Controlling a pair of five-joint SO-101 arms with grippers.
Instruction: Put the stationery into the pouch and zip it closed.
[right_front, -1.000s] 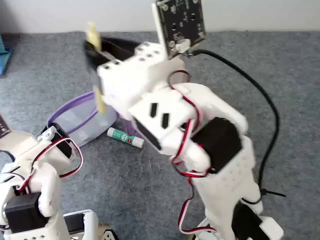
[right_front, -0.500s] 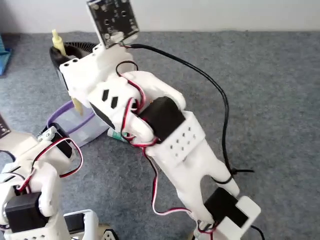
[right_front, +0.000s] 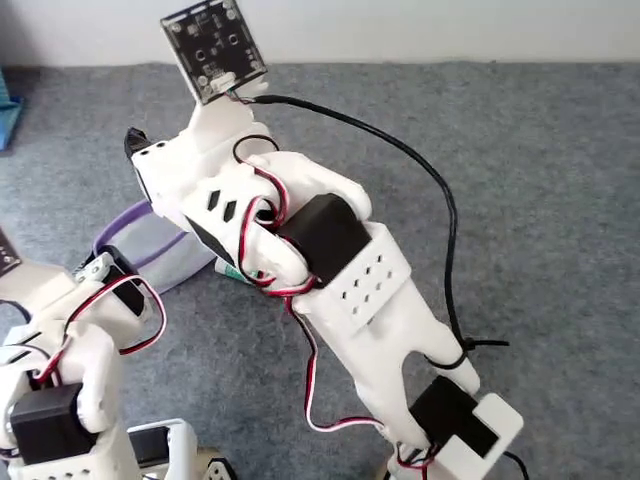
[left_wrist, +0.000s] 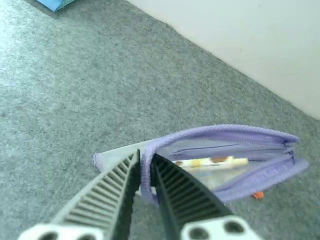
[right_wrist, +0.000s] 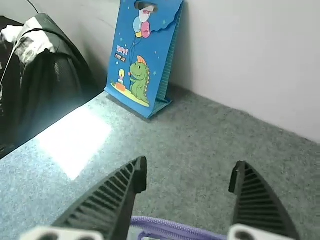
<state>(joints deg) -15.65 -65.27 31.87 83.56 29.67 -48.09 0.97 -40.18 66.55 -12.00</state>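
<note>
- High view: the right arm (right_front: 330, 260) stretches from 5 o'clock up toward 10 o'clock. Its wrist is over the purple pouch (right_front: 150, 252), which lies on the grey carpet (right_front: 540, 200) at 9 o'clock.
- That arm's camera board (right_front: 213, 45) stands up at 11 o'clock.
- The left arm (right_front: 70, 340) sits at 7 o'clock, with its front end right at the pouch's near edge.
- A glue stick (right_front: 229, 267) with a green end lies on the carpet just beside the pouch, at the pouch's 4 o'clock. The right arm covers most of it.
- Left wrist view: the left claw (left_wrist: 144, 160) is clamped on the pouch's zip rim. The purple edge is pinched between its 2 ribbed jaws near 1 end of the opening.
- The pouch is unzipped and gapes open. 1 pale pen (left_wrist: 210, 162) with orange marks lies lengthwise inside it.
- A small orange bit (left_wrist: 257, 195) shows against the pouch's outer side; I cannot tell what it is.
- Right wrist view: the right claw (right_wrist: 190, 167) is spread wide with nothing between its 2 jaws, and it hangs just above the pouch's purple rim.
- Beyond the claw, a blue gift bag (right_wrist: 145, 55) with a dinosaur picture leans against the white wall (right_wrist: 260, 55). A dark garment (right_wrist: 45, 80) lies near the bag.
</note>
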